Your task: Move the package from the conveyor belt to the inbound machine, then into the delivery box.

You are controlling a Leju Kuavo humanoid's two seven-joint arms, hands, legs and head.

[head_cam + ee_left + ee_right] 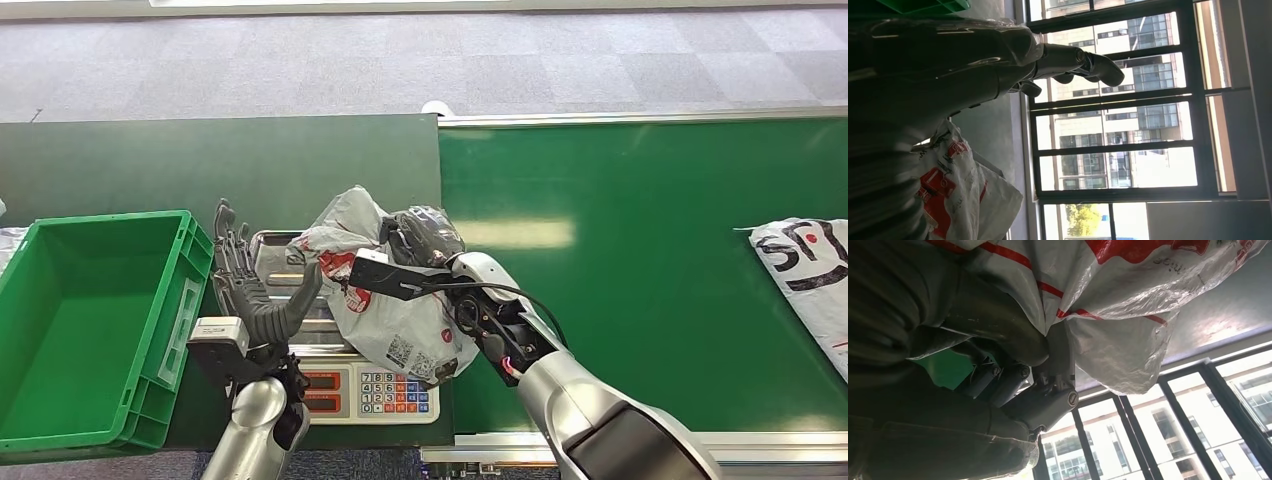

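Package, a crumpled grey plastic mailer with red print and a label with codes, is lying on the inbound machine, a weighing scale with a keypad and red display at its front edge. Right hand is gripping the package from the conveyor side, its dark fingers closing into the bunched plastic in the right wrist view. Left hand is standing upright just beside the package on the box side, fingers apart and extended, holding nothing; its thumb is reaching toward the bag's edge, though contact is hard to judge. Delivery box, a green crate, is sitting left of the scale. Conveyor belt is stretching to the right, carrying a second white parcel with black lettering at its far edge.
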